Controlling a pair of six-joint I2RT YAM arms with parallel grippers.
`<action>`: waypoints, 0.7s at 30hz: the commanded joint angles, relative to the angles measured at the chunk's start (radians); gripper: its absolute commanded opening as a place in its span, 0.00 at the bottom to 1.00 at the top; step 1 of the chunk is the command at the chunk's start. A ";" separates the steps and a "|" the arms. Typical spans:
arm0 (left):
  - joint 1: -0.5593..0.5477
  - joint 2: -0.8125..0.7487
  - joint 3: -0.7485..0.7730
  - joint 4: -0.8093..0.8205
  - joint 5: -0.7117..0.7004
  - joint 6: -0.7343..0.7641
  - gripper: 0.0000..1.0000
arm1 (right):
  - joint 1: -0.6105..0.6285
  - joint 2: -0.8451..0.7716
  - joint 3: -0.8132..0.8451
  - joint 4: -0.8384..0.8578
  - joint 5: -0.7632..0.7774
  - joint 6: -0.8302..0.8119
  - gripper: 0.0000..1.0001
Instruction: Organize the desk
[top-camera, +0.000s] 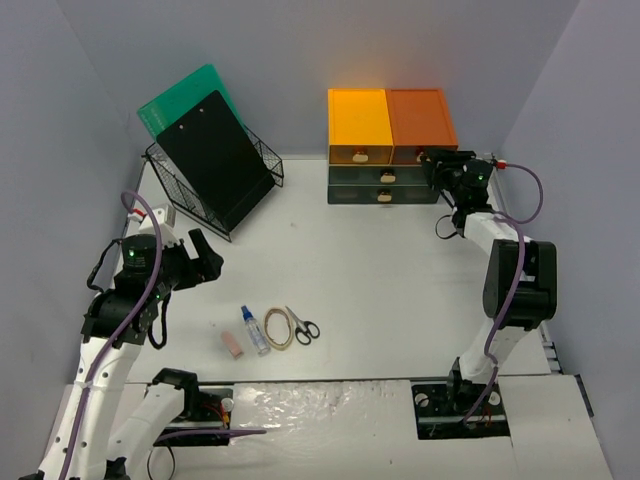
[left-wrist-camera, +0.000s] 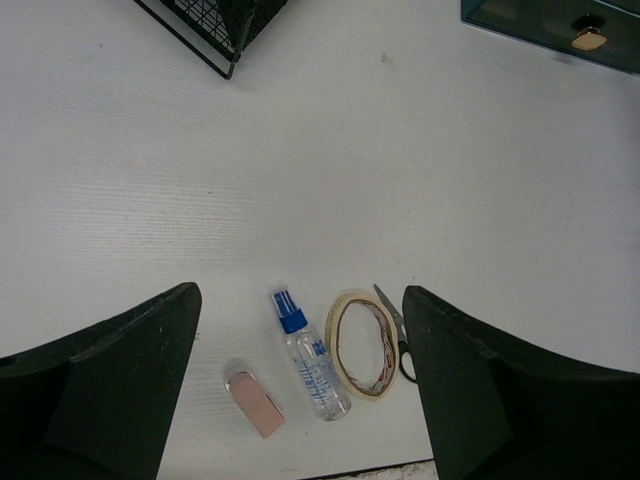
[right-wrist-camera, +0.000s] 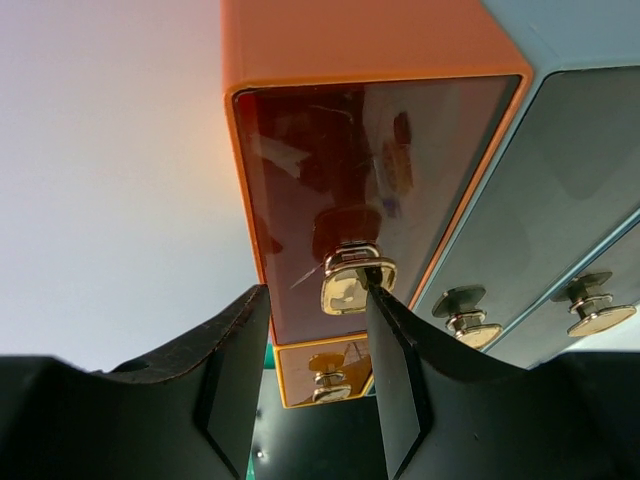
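Knob (right-wrist-camera: 356, 281) (orange drawer (right-wrist-camera: 340, 150)) between jaws of right end effector (right-wrist-camera: 317, 300)

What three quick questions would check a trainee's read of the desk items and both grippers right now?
1. True or false: the left gripper is holding the bottle.
2. The right gripper sits at the knob of which drawer?
A) dark-orange top drawer
B) yellow top drawer
C) grey lower drawer
3. What lies between the bottle and the scissors?

Key: 1 false, its jaws are open above the items. 2 A. 3 the tape roll.
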 joint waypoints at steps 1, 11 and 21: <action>-0.005 0.002 0.058 0.032 -0.005 -0.003 0.79 | -0.005 0.007 0.016 0.110 -0.021 0.013 0.41; -0.005 0.008 0.060 0.040 -0.004 -0.007 0.79 | -0.008 0.040 0.026 0.132 -0.032 0.015 0.41; -0.005 0.013 0.053 0.046 -0.004 -0.005 0.79 | -0.014 0.038 0.017 0.111 -0.035 0.006 0.44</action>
